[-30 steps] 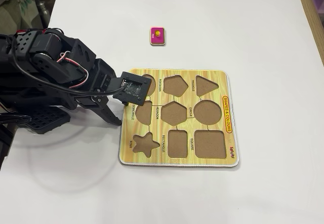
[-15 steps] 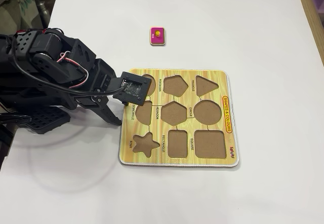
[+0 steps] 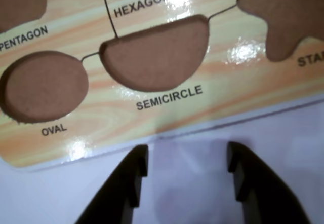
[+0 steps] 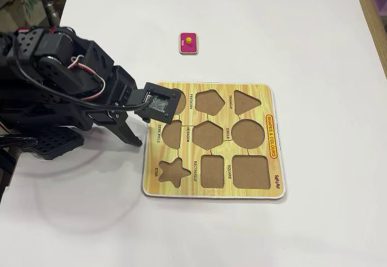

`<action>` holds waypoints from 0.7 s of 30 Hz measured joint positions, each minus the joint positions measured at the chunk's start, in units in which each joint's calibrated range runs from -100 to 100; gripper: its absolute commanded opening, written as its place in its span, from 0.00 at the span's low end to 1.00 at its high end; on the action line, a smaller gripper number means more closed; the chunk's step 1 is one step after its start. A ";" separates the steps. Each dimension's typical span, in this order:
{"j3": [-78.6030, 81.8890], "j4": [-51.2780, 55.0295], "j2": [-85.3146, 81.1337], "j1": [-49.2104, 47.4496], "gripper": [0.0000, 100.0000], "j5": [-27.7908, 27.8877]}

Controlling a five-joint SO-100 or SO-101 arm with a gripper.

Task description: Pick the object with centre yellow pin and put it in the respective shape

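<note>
- Step: pre-grasp, nothing picked yet. Claw (image 3: 185,176) is empty with its jaws partly open, and only bare counter (image 3: 304,133) shows between them in the wrist view.
- Arm (image 4: 66,80) sits at the left of the fixed view, with the claw low beside the left edge of the puzzle board (image 4: 266,95), near the SEMICIRCLE cutout (image 3: 157,51) and the OVAL cutout (image 3: 43,84).
- Pink piece (image 4: 188,43) lies flat on the counter above the board in the fixed view, apart from it and well clear of the claw. It isn't visible in the wrist view.
- Next move, as I judge it: swing the arm toward the piece, centre the open jaws over it, descend and close on it.
- After that it goes to the rectangle recess (image 4: 212,171) in the bottom row, which is empty, like every other recess visible.
- Piece look: small, flat, magenta top, rounded corners, pale edge, yellow knob (image 4: 189,39) at its centre. It's thin, so the grip will likely need the knob or the edges.
</note>
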 measured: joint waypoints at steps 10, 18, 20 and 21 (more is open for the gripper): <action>-23.56 1.54 23.97 -0.09 0.18 0.00; -37.68 1.54 36.43 -4.77 0.18 0.00; -40.47 1.54 40.29 -8.33 0.18 0.00; -41.55 1.54 41.84 -9.82 0.18 0.00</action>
